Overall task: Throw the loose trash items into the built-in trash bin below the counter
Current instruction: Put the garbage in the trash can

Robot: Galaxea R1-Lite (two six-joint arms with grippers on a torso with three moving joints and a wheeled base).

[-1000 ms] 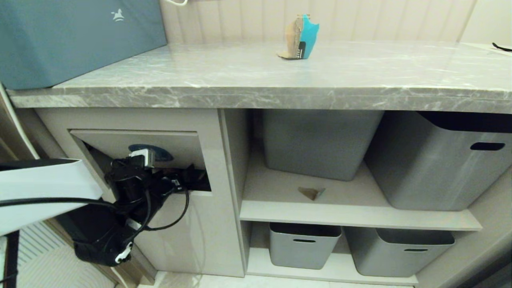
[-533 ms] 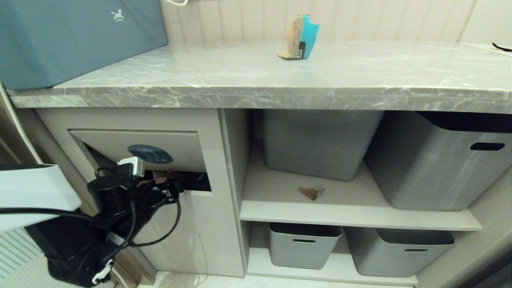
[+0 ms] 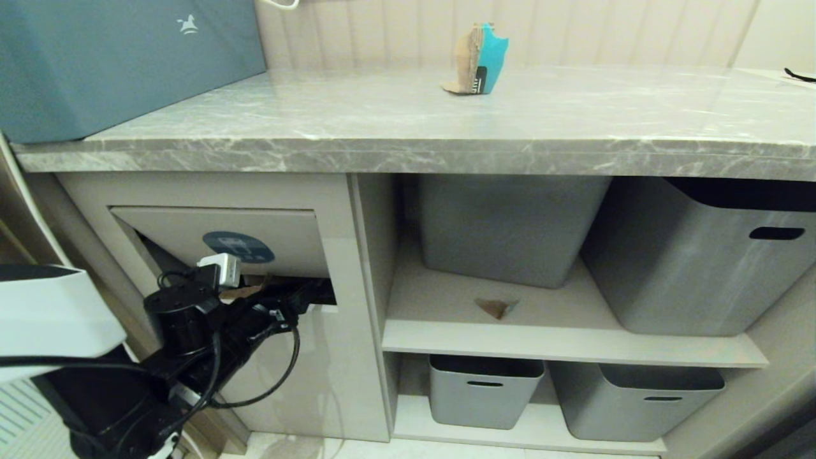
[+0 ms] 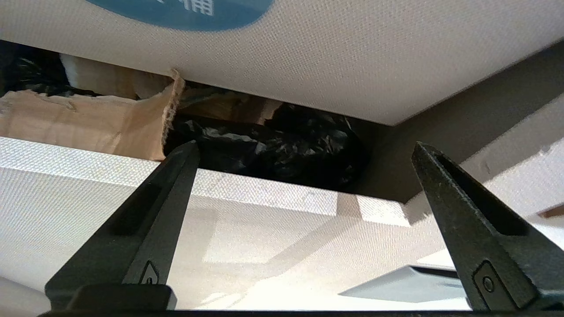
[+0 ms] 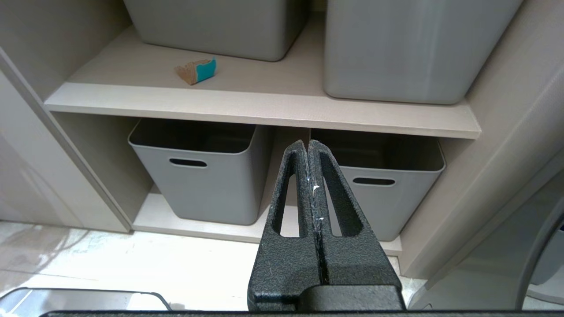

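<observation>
The left gripper [image 4: 304, 158] hangs with its fingers spread wide and empty at the mouth of the beige built-in trash bin [image 3: 268, 233]. Just ahead of its tips a torn brown cardboard scrap [image 4: 88, 121] sits wedged under the swing flap. The right gripper [image 5: 308, 152] has its fingers pressed together; beyond it a small triangular scrap with a turquoise face [image 5: 196, 71] lies on the shelf. Another brown-and-turquoise chunk [image 3: 478, 60] stands on the grey marble-look counter [image 3: 357, 121].
</observation>
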